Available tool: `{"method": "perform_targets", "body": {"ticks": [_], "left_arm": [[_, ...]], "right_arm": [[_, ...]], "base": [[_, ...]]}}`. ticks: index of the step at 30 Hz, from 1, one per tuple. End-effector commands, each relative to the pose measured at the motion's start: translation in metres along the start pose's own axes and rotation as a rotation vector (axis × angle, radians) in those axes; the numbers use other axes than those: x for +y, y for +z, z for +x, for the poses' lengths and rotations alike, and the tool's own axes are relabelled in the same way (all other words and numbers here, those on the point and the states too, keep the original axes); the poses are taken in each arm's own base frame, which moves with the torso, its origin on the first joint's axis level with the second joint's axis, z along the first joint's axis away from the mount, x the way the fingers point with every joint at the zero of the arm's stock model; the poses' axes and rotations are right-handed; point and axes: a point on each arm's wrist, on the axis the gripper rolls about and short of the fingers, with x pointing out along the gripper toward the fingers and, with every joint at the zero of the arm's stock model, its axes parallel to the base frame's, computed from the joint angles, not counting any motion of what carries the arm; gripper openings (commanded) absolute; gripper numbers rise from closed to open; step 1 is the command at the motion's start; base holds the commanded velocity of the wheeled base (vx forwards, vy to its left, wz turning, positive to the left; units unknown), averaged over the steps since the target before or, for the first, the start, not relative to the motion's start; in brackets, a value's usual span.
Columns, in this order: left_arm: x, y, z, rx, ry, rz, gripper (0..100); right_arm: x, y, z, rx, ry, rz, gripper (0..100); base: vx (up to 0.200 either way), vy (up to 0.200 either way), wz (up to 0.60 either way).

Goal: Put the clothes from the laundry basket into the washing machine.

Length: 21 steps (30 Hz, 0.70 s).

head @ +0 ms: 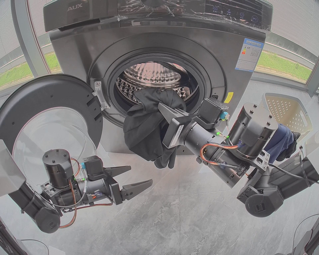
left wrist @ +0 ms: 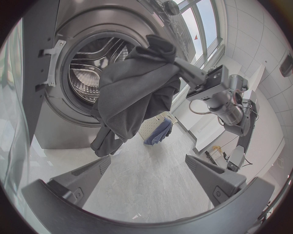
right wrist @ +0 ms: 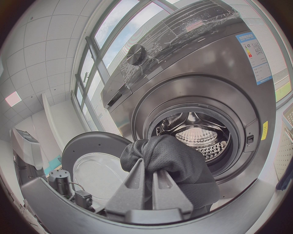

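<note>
In front of the robot stands one washing machine [head: 76,49], its round door [head: 50,96] swung fully open to the left and the steel drum [head: 153,74] showing through the opening. The writing on it comes to one short pale logo at the top-left corner, a row of lit symbols on the control panel [head: 232,13], and two stickers to the right of the opening: a blue-and-white label [head: 249,54] with a code square, and a small yellow sticker [head: 228,97] below it. Three garments can be counted. One black garment [head: 144,126] is clamped in the right gripper [head: 162,109], whose fingers are pressed together on a bunched fold; the cloth is held just before the opening's lower lip, the rest hanging down the machine's front above the floor. The blue garment [head: 280,141] and another black one are draped over the edge of the single pale laundry basket [head: 289,109] at the right, partly behind the right arm. The left gripper [head: 139,175] hangs low over the floor before the door, fingers spread apart, holding nothing.
</note>
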Motion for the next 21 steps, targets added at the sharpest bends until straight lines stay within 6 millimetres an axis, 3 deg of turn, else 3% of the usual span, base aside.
{"method": "perform_targets", "body": {"ticks": [1, 14, 21], "left_arm": [[0.016, -0.018, 0.028, 0.029, 0.000, -0.027, 100], [0.025, 0.000, 0.057, -0.094, -0.025, -0.026, 100], [0.016, 0.007, 0.058, -0.137, -0.059, -0.042, 100]], "right_arm": [[0.005, 0.003, -0.007, 0.003, 0.012, 0.004, 0], [0.008, 0.003, -0.007, -0.007, 0.022, 0.007, 0], [0.007, 0.000, -0.006, -0.002, 0.019, 0.005, 0]], "base": [[0.000, 0.000, 0.00], [0.000, 0.000, 0.00], [0.000, 0.000, 0.00]]}}
